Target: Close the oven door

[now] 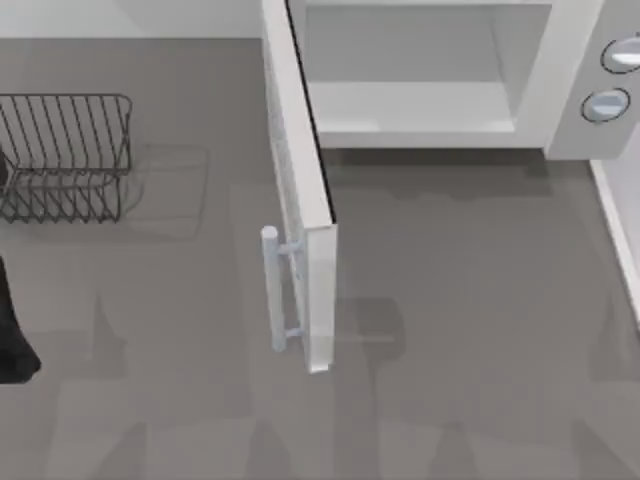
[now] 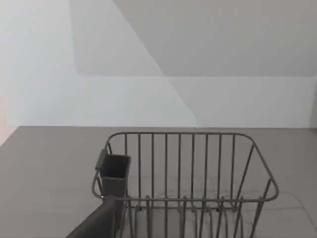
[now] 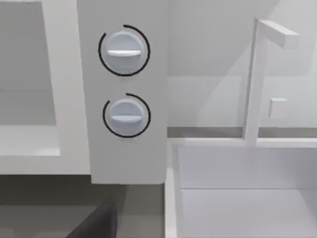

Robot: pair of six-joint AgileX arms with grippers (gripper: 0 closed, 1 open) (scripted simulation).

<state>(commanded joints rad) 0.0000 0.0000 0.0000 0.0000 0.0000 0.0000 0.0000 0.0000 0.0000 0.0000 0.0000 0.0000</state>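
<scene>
One oven door (image 1: pixel 300 180) stands open, well right of left arm (image 1: pixel 15 330).

The oven (image 1: pixel 440 75) stands at the desk's (image 1: pixel 470 400) far edge. Its oven door (image 1: pixel 300 200) juts open toward the near edge. A wire rack (image 1: pixel 65 155) sits by the left edge.

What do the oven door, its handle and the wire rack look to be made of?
Oven door: smooth matte white panel, likely painted metal or plastic. Handle: pale grey bar with a faint sheen, possibly brushed metal. Wire rack: thin dark rods, apparently coated steel wire.
</scene>
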